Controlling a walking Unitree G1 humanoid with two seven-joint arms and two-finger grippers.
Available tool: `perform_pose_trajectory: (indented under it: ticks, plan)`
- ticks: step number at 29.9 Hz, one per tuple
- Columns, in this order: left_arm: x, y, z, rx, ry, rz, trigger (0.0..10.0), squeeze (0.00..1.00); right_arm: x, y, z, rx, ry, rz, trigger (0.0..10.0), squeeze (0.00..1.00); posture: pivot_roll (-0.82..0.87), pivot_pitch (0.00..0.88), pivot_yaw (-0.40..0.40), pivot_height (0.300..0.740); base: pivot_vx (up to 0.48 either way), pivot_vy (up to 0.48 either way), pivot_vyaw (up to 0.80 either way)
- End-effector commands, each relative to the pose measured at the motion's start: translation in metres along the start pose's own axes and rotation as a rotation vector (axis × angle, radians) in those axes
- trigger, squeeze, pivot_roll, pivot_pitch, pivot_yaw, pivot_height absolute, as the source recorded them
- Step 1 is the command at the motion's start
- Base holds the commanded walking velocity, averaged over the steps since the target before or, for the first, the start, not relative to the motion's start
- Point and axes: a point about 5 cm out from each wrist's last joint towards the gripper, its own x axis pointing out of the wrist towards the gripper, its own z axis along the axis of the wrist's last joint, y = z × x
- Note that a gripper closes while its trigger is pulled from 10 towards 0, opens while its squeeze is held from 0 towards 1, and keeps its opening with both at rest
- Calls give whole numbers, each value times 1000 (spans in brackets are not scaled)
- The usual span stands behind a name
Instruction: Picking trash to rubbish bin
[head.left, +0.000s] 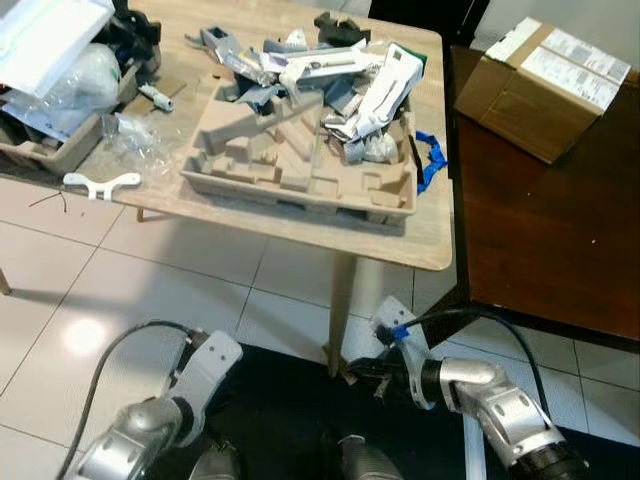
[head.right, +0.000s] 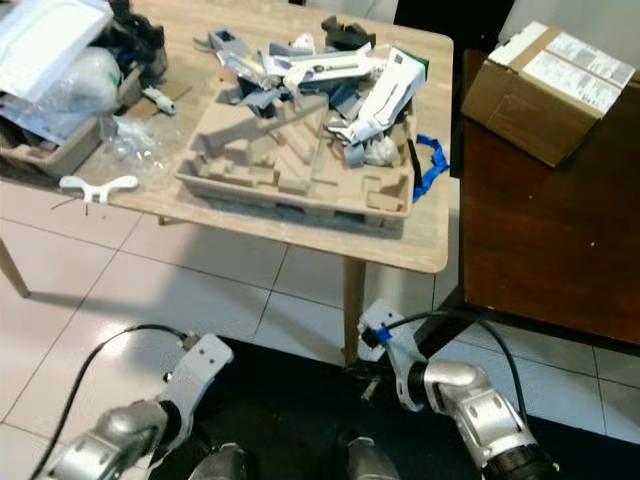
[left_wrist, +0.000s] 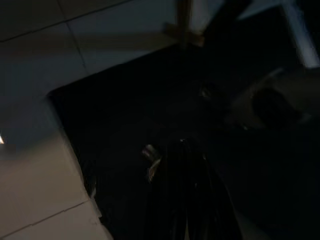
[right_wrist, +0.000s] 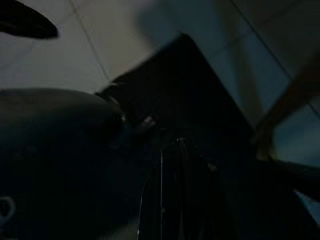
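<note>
I judge nothing is binned: trash (head.left: 340, 90) heaps on the moulded tray (head.left: 290, 170) on the table (head.left: 440, 240). My left hand (left_wrist: 182, 195) and right hand (right_wrist: 175, 195) hang low, fingers apparently together, empty.

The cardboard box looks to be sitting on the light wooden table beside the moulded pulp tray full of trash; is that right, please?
Not quite. The cardboard box sits on the dark brown table, as the left eye view shows. The moulded pulp tray full of trash is on the light wooden table next to it.
</note>
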Motion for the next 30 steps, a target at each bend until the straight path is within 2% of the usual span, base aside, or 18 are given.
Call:
perform_pose_trajectory:
  ticks: [1, 2, 3, 4, 6, 8, 9, 12, 14, 15, 17, 19, 22, 25, 30]
  plan:
    - [5, -3, -25, -110, 46, 72, 10000, 0, 9, 3, -26, 21, 61, -69, 10000, 0, 47, 236, -30, 740, 0, 0, 0]
    - [9, -5, -34, -147, 64, 94, 10000, 0, 13, 1, -37, 25, 88, -145, 10000, 0, 47, 236, -30, 740, 0, 0, 0]
    - [9, -5, -34, -147, 64, 94, 10000, 0, 13, 1, -37, 25, 88, -145, 10000, 0, 47, 236, -30, 740, 0, 0, 0]
    - [13, -8, -47, -170, 88, 119, 10000, 0, 18, -2, -53, 24, 127, -252, 10000, 0, 45, 229, -29, 740, 0, 0, 0]
    - [15, -9, -51, -168, 92, 130, 10000, 0, 19, -3, -58, 19, 138, -288, 10000, 0, 45, 229, -29, 740, 0, 0, 0]
    - [19, -10, -61, -210, 92, 168, 10000, 0, 21, -2, -77, 31, 179, -373, 10000, 0, 36, 219, -27, 740, 0, 0, 0]
    - [19, -10, -61, -210, 92, 168, 10000, 0, 21, -2, -77, 31, 179, -373, 10000, 0, 36, 219, -27, 740, 0, 0, 0]
    - [23, -10, -74, -267, 119, 227, 10000, 0, 22, 8, -107, 66, 257, -453, 10000, 0, 28, 213, -25, 740, 0, 0, 0]
    - [24, -10, -76, -272, 126, 232, 10000, 0, 22, 10, -111, 72, 269, -461, 10000, 0, 28, 213, -25, 740, 0, 0, 0]
    - [24, -12, -79, -283, 136, 233, 10000, 0, 22, 13, -117, 94, 283, -479, 10000, 0, 26, 207, -27, 740, 0, 0, 0]
    - [26, -15, -87, -311, 157, 238, 10000, 0, 17, 19, -136, 207, 317, -571, 10000, 0, 21, 203, -32, 740, 0, 0, 0]
    - [26, -16, -89, -327, 161, 242, 10000, 0, 15, 19, -139, 235, 321, -599, 10000, 0, 21, 203, -32, 740, 0, 0, 0]
    - [27, -17, -95, -423, 164, 278, 10000, 0, 8, 25, -156, 393, 337, -731, 10000, 0, 20, 200, -32, 740, 0, 0, 0]
    - [28, -20, -99, -435, 169, 290, 10000, 0, 8, 32, -162, 418, 342, -762, 10000, 0, 15, 191, -27, 740, 0, 0, 0]
    - [31, -24, -101, -441, 164, 283, 10000, 0, 13, 42, -165, 406, 336, -746, 10000, 0, 9, 177, -22, 740, 0, 0, 0]
